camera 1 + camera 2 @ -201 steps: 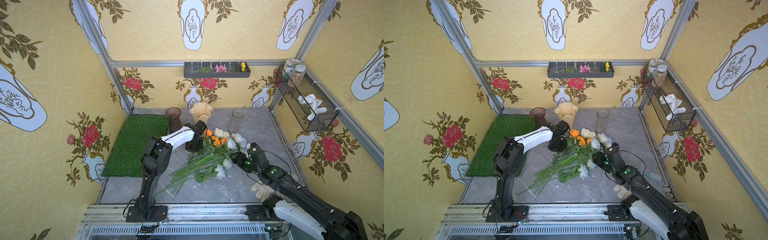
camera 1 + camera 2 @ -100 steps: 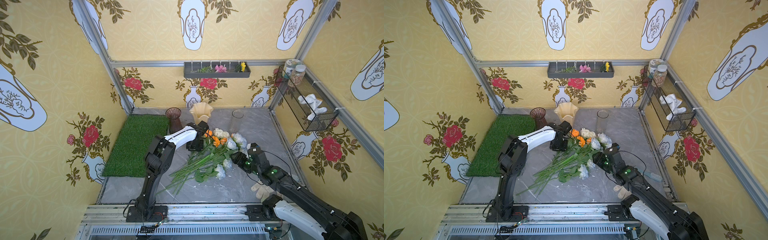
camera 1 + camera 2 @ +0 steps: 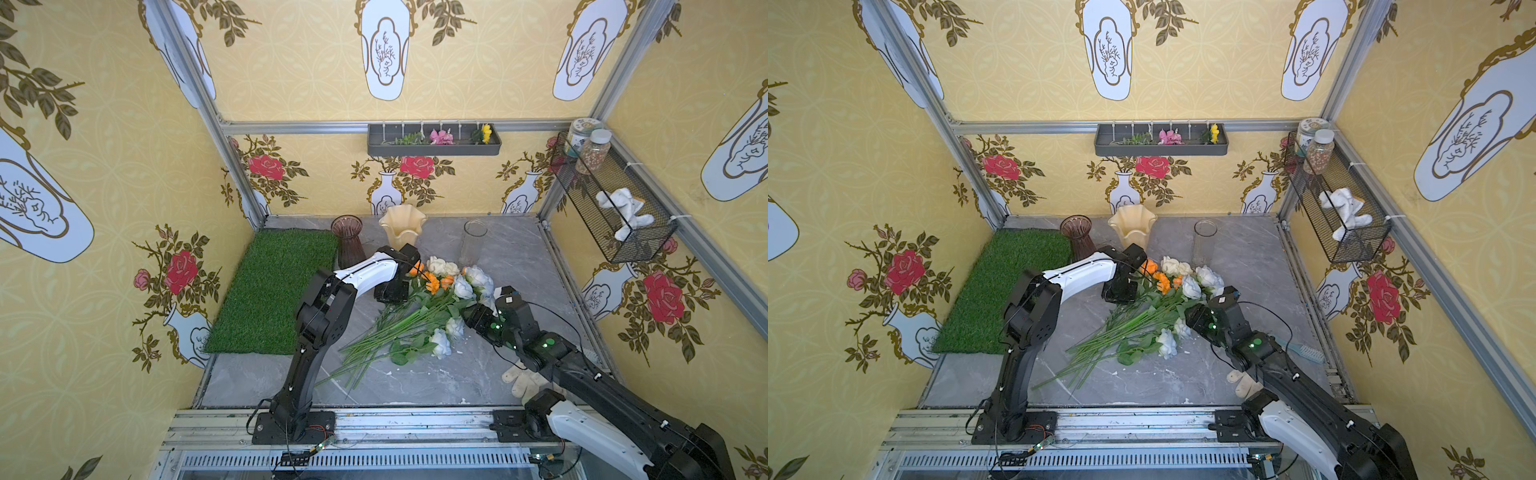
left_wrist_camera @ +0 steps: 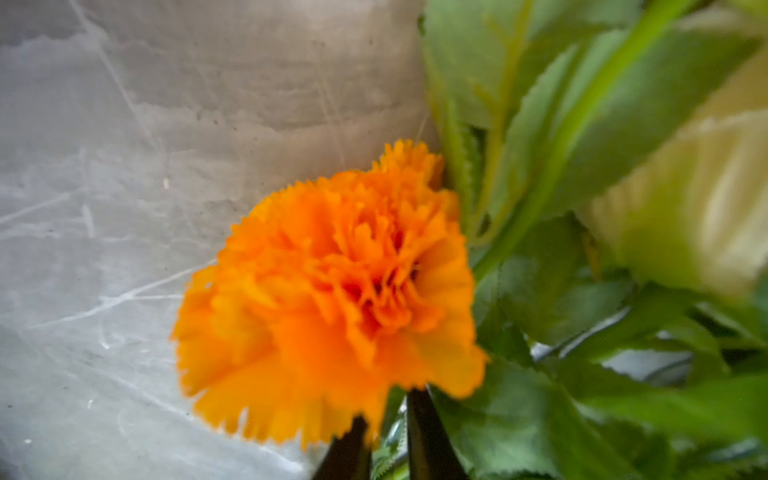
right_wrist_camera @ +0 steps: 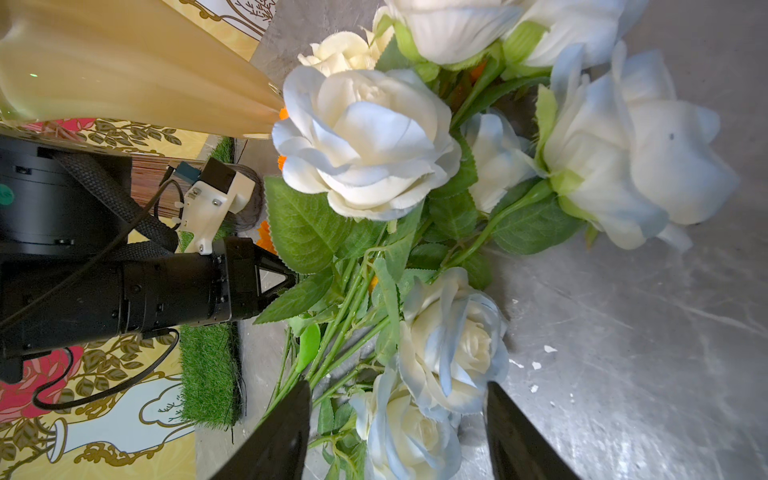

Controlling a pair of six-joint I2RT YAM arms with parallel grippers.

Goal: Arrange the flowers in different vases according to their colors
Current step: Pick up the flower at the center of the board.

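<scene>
Left gripper (image 4: 386,440) has edged in, jaws nearly together, perhaps pinching the marigold (image 4: 332,299) stem for pickup; right gripper (image 5: 395,432) jaws apart.

1. Marble tabletop (image 3: 415,386), front strip: bare past the stem ends; you can cross here.
2. Flower pile (image 3: 415,320), centre: stems fan front-left and heads lie back-right, so it blocks any low crossing.
3. Left arm (image 3: 365,270): stretches to the pile's heads, just in front of the purple ribbed vase (image 3: 348,243) and cream ruffled vase (image 3: 402,226), screening both from your front approach.
4. Clear glass cylinder (image 3: 473,243): upright just behind the pile's heads; open marble lies to its right.
5. Grass mat (image 3: 274,291), left side: flat, open above.
6. Right arm (image 3: 540,345): lies along the right side, with a glove (image 3: 519,378) beside it. In a top view, a brush (image 3: 1304,353) lies by the right edge.
7. Wire basket (image 3: 615,216): juts from the right wall over the back corner.
</scene>
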